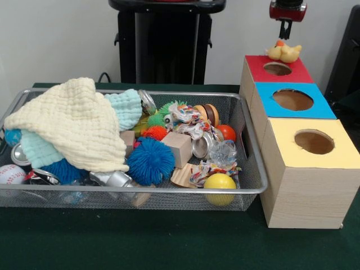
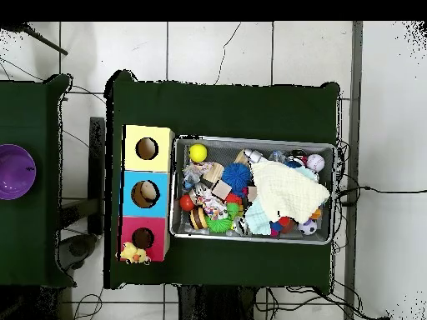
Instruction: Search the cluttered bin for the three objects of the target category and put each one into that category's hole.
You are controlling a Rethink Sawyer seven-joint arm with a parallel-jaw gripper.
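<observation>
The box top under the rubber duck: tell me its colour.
Red. The duck sits at the rim of the red-topped box; the front view shows it best.

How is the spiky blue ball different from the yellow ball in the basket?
The spiky blue ball is fuzzy with soft spikes all over, while the yellow ball is smooth. The blue one looks bigger than the yellow one. The blue ball sits in the middle of the wire basket, beside a wooden block; the yellow ball rests in the front corner nearest the yellow-topped box. Both are round.
</observation>
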